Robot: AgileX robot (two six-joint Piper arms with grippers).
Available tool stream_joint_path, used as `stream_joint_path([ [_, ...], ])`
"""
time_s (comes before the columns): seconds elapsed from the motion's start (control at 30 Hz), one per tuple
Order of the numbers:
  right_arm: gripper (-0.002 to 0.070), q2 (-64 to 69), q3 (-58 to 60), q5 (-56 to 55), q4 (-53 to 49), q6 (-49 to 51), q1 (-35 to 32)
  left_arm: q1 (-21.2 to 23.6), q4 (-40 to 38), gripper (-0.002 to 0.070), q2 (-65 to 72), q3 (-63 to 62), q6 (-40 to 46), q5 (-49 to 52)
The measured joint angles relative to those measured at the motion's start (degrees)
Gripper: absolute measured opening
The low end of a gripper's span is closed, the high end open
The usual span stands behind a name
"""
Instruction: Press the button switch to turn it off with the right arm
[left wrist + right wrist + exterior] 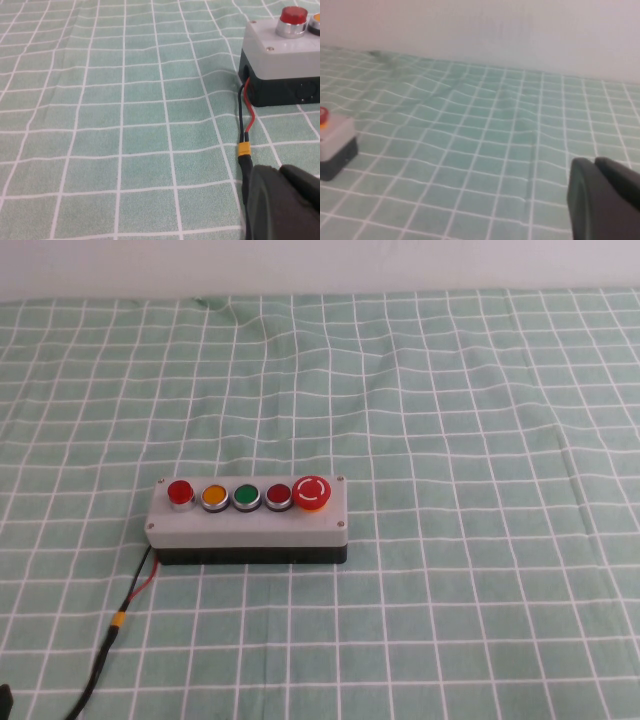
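Observation:
The grey box (246, 522) lies on the checked cloth, left of centre in the high view. The button switch (179, 491), small, bright red and silver-ringed, is at the row's left end. It also shows in the left wrist view (293, 15). Then come an orange button (214, 496), a green one (246, 496), a darker red one (278, 496) and the mushroom button (312, 492). My left gripper (279, 170) is shut and empty, low beside the box's cable. My right gripper (594, 162) is shut and empty, far from the box (336, 146). Only the left one shows in the high view, at the bottom-left corner.
A red and black cable (128, 602) with an orange band runs from the box's left end to the front edge; it also shows in the left wrist view (244, 131). The green checked cloth (460, 440) covers the table, rumpled at the back. A pale wall (320, 265) stands behind.

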Motion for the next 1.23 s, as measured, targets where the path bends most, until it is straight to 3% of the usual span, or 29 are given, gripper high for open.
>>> stream_joint_path([
  [0.27, -0.0016, -5.69, 12.43, -1.33, -0.1, 0.0, -7.25, 0.0, 0.0, -0.0004, 0.0, 0.0, 0.0, 0.0],
  [0.73, -0.0016, -5.69, 13.04, 3.63, 11.2, 0.0, -7.6, 0.0, 0.0, -0.0004, 0.0, 0.0, 0.0, 0.0],
  [1.23, -0.0016, -5.69, 13.04, 3.63, 12.25, 0.0, -7.6, 0.0, 0.0, -0.0004, 0.0, 0.0, 0.0, 0.0],
])
